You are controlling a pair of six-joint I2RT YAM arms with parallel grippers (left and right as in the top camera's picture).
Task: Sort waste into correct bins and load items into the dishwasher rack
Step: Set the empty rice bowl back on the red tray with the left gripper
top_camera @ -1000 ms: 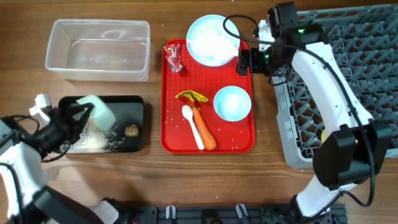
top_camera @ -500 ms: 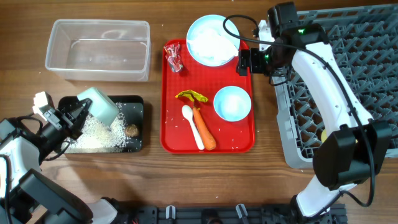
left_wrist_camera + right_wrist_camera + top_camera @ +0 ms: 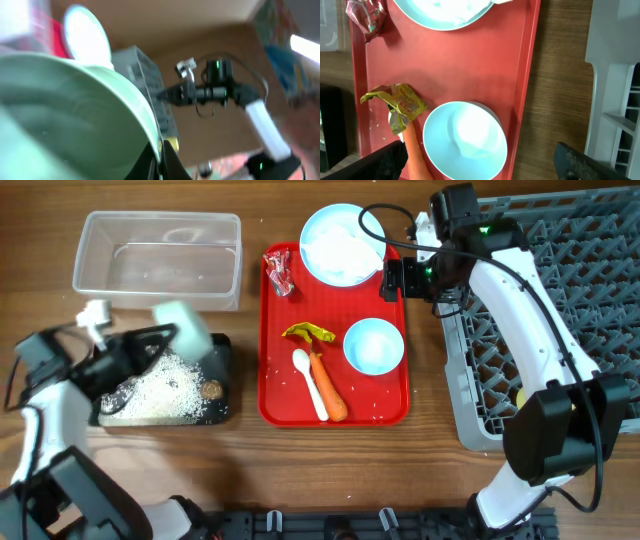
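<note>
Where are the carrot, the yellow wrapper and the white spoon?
carrot (image 3: pixel 332 394): overhead view, middle of its orange body.
yellow wrapper (image 3: pixel 404 104): right wrist view, centre of the crumpled foil.
white spoon (image 3: pixel 301 361): overhead view, on its bowl end.

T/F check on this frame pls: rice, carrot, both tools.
1. Rice lies in the black tray. True.
2. The carrot is in the black tray. False: it lies on the red tray, beside the spoon.
3. Left tool holds a bowl tilted over the black tray. True.
4. Right tool is shut. False: open, empty.
</note>
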